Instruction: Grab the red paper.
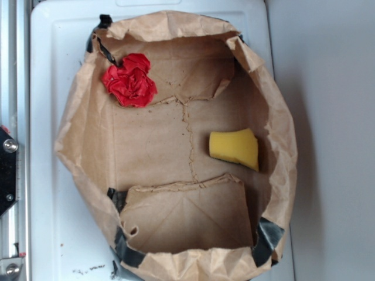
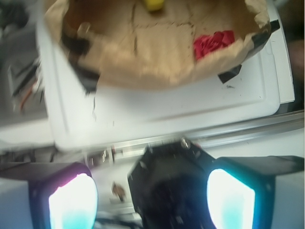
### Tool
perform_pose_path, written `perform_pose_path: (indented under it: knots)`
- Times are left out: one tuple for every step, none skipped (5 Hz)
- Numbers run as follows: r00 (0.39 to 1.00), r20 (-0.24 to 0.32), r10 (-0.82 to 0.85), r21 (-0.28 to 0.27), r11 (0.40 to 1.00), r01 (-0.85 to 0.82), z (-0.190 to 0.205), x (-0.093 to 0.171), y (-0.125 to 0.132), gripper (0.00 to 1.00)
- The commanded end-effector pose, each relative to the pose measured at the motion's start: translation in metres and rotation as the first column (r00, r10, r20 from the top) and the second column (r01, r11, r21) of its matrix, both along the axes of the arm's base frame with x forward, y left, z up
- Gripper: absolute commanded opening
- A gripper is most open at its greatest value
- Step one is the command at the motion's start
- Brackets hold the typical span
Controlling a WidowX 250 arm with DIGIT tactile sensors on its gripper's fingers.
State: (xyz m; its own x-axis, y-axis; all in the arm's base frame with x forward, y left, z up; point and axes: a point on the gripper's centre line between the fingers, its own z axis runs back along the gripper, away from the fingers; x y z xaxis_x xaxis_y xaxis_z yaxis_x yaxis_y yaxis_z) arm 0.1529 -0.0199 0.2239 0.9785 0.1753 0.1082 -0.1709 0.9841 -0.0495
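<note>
I am seeing the claw (image 2: 152, 198) only through the wrist camera: its two fingers (image 2: 71, 202) are sitting at the bottom corners of that view, spread wide apart with nothing between them, so it is standing open and empty. It is hanging outside the brown paper bag (image 2: 157, 64), over the edge of the white tabletop (image 2: 190, 102) and a metal rail (image 2: 228, 136), and the view is looking along the tabletop toward the bag's near rim. The wrist picture is blurring, so I cannot tell the claw's exact tilt. In the exterior view the arm is not showing at all.

The red paper (image 1: 130, 80) is lying inside the bag, on its floor, tucked into the upper left corner of the exterior view and touching the bag's folded wall there. In the wrist view the red paper (image 2: 213, 43) is showing just behind the bag's rim, toward the right.

The yellow sponge (image 1: 235, 148) is resting on the bag floor toward the right side, well apart from the red paper. The middle of the bag floor between them is lying bare. The bag's walls are standing crumpled and leaning inward around the opening, with black tape (image 1: 269, 234) at the corners. A strip of white tabletop is running along the left of the bag (image 1: 64, 146).
</note>
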Motion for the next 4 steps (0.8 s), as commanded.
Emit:
perform_pose_path:
  knots:
    - [0.977, 0.046, 0.206, 0.026, 0.978, -0.208, -0.013, 0.06, 0.008, 1.0]
    - [0.943, 0.065, 0.327, 0.031, 0.944, -0.33, -0.026, 0.084, 0.016, 1.0]
    - [0.912, 0.075, 0.403, 0.045, 0.912, -0.407, -0.037, 0.099, 0.023, 1.0]
    - [0.878, 0.091, 0.469, 0.07, 0.877, -0.476, -0.049, 0.111, 0.033, 1.0]
